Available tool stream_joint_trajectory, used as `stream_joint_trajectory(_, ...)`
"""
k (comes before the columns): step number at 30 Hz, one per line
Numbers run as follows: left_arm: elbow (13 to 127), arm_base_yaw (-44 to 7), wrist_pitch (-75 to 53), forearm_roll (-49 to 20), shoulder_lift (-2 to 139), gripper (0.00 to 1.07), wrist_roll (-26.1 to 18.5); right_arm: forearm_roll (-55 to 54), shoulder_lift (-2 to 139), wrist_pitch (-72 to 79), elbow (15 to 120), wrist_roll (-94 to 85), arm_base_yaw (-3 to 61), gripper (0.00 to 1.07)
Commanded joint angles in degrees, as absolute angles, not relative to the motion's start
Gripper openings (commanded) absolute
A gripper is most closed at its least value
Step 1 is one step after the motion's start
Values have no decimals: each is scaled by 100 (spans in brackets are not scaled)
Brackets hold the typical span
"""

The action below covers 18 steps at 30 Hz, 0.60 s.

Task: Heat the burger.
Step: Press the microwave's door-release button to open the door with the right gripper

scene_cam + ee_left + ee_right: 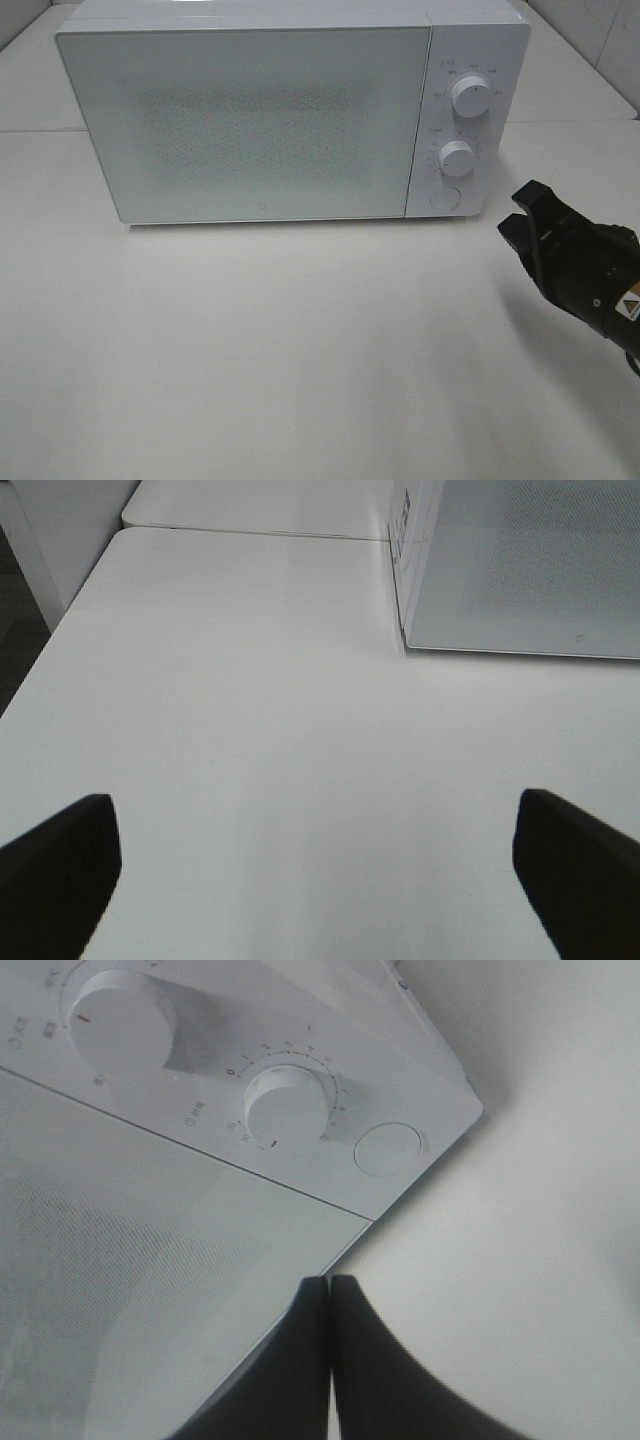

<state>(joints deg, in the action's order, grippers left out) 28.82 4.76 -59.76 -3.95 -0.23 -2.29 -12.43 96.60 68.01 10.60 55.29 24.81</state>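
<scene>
standing crosswise, microwave [295, 110], door [200, 130] facing forward

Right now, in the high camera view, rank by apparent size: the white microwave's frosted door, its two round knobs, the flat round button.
1. Frosted microwave door, largest.
2. Upper round white knob and lower round white knob: too alike to rank.
3. Flat round white button, smallest.

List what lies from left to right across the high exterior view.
microwave door → control panel → right gripper, shut and clear of the microwave
</scene>
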Motion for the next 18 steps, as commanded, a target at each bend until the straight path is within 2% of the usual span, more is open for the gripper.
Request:
stream_joint_trajectory(1, 2865, 447, -5936, -407, -46, 100, -183, -1415, 9901, 6767, 1346, 6343, 2607, 0)
stream_joint_trajectory(12, 2865, 447, -5936, -407, -46, 100, -183, -2280, 10766, 5856, 2504, 6990, 2607, 0)
stream_joint_trajectory(18, 2865, 447, -5936, -407, -46, 100, -183, -2303, 10966, 5231, 3065, 7053, 2607, 0)
